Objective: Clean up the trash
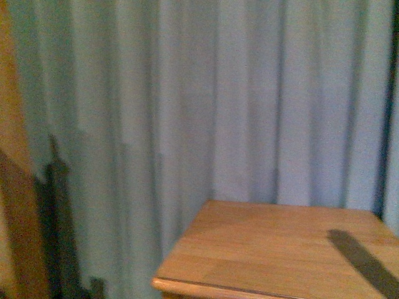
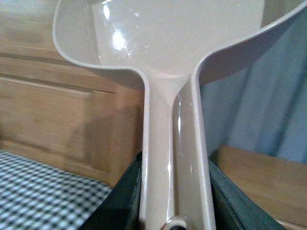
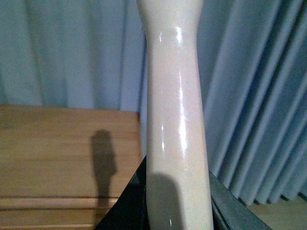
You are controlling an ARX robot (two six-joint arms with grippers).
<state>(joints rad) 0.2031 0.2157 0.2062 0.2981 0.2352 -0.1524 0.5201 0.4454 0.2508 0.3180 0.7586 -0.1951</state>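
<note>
My left gripper (image 2: 173,211) is shut on the beige dustpan handle (image 2: 172,158); the dustpan's scoop (image 2: 163,33) rises in front of it and looks empty in the part that shows. My right gripper (image 3: 175,211) is shut on the beige brush handle (image 3: 175,110), which stands up out of the jaws; the brush head is out of view. The trash, a small white paper wad, shows in no view. Neither gripper shows in the front view.
A wooden table (image 1: 280,249) stands at the lower right of the front view, with a dark strip of shadow on it. Pale blue curtains (image 1: 187,93) hang behind. A wooden panel (image 2: 53,110) and a black-and-white checked bed sheet (image 2: 38,191) show in the left wrist view.
</note>
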